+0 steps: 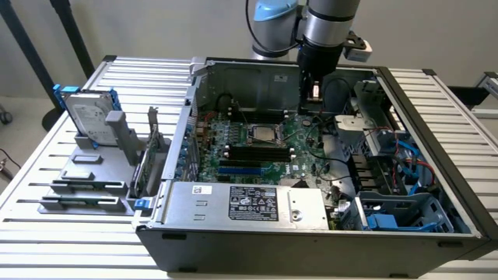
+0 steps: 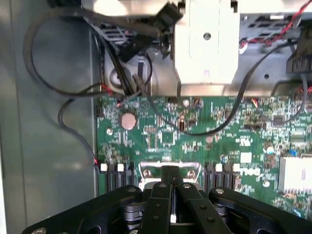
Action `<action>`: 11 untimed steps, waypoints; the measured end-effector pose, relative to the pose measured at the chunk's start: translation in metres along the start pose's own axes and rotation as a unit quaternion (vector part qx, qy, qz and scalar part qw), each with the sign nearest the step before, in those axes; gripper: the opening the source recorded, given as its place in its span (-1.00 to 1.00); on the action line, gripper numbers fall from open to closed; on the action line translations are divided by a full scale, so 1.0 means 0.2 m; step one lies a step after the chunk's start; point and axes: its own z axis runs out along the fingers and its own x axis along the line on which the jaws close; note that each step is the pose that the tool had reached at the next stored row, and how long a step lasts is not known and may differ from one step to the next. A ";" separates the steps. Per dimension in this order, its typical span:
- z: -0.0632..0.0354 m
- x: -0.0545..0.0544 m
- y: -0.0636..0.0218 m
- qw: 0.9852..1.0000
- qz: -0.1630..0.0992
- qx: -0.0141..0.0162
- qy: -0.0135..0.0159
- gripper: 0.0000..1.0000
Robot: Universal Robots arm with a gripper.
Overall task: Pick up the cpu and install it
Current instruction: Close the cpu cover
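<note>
In the exterior view, the cpu [image 1: 265, 133] appears as a small silvery-grey square lying flat inside the black-framed socket [image 1: 251, 140] of the green board [image 1: 233, 163]. My gripper [image 1: 309, 108] hangs inside the open computer case. It is low over the board's far side, to the exterior view's right of the socket and apart from the cpu. In the wrist view the gripper [image 2: 171, 184] is shut, its black fingers [image 2: 161, 204] pressed together with nothing between them. A silvery metal bracket [image 2: 146, 171] on the board sits just beyond the fingertips.
The case walls [image 1: 195, 93] and a power supply [image 1: 249, 204] box in the board. Black cables [image 2: 73, 87] and a metal drive cage [image 2: 207, 44] crowd the case side. On the exterior view's left, a grey tray [image 1: 86, 186] holds a hard drive [image 1: 87, 115] with blue rails.
</note>
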 end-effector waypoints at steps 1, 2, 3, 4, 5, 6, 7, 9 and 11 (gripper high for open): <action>0.001 0.00 0.022 1.000 0.000 0.000 0.000 -0.79; 0.004 0.00 0.046 1.000 0.000 0.000 0.000 -0.79; 0.009 0.00 0.068 1.000 0.000 0.000 0.000 -0.79; 0.017 0.00 0.081 1.000 0.000 0.001 0.000 -0.79; 0.026 0.00 0.092 1.000 0.000 0.001 0.000 -0.79; 0.035 0.00 0.100 1.000 0.000 0.001 0.000 -0.79; 0.044 0.00 0.104 1.000 0.000 0.001 0.000 -0.79; 0.062 -0.01 0.106 1.000 0.000 0.001 0.000 -0.79; 0.081 -0.01 0.106 1.000 0.000 0.001 0.000 -0.79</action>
